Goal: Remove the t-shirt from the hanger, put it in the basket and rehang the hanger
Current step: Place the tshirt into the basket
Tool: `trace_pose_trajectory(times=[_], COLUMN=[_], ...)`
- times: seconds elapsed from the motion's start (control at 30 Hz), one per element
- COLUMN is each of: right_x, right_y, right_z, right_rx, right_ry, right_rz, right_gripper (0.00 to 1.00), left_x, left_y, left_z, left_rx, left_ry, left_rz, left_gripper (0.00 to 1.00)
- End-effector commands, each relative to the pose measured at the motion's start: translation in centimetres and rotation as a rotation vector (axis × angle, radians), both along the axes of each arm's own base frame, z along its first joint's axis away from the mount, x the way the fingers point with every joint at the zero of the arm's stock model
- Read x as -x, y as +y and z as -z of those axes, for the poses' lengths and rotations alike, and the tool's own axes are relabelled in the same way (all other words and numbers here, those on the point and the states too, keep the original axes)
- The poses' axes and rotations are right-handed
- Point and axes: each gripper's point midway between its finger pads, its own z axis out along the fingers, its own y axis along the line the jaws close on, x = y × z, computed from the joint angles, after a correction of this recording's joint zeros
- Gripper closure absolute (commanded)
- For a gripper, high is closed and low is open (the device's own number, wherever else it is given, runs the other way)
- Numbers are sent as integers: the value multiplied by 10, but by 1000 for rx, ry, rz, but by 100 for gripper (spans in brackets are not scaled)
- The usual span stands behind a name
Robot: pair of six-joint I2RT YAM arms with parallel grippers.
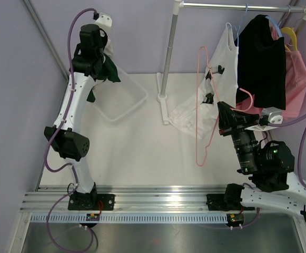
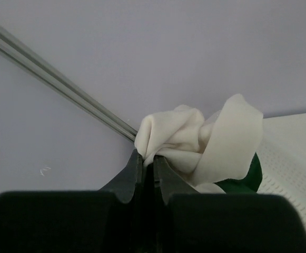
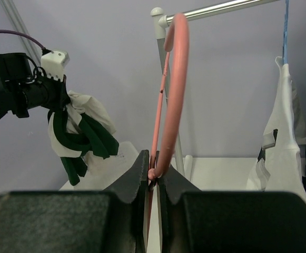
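1. The left gripper is closed tight, its fingers pinching a fold of the white-and-green t-shirt.
2. In the top view, the t-shirt hangs bunched from the left gripper at about 10 o'clock, raised off the bench and over the left end of the translucent white basket.
3. The right wrist view shows the same bundle dangling in white and dark green folds at 9 o'clock.
4. The right gripper is closed on the curled end of the pink hanger; only a narrow slit is left between its jaws.
5. In the top view, the pink hanger stands nearly upright at about 3 o'clock, just left of the right gripper and well apart from the t-shirt.
6. The garment rack stands at 12 o'clock; a white garment, a black garment and a pink garment hang from its bar at 1 to 2 o'clock.
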Motion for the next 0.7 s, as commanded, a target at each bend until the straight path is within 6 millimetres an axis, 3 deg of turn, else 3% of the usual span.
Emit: trace_pose_trajectory(times=[0.0,0.23,0.33,0.43,0.67], right_x=[2,4,4,3,2], right_y=[-9,-11,-11,-10,-9], right_z=[-12,-12,-12,-12,-13], right_rx=[-41,-45,-44,-41,-41], right_ry=[-15,-18,-19,-19,-19], right_rz=[13,9,10,12,14], right_gripper=[100,100,100,100,100], left_x=[-21,-67,-79,-87,-103], left_y=[-1,14,26,33,64], left_z=[-17,74,100,122,203], left_rx=[46,89,117,139,123], left_ry=[-107,52,85,118,246], left_rz=[8,-1,-14,-22,-90], left_gripper=[100,100,100,100,100])
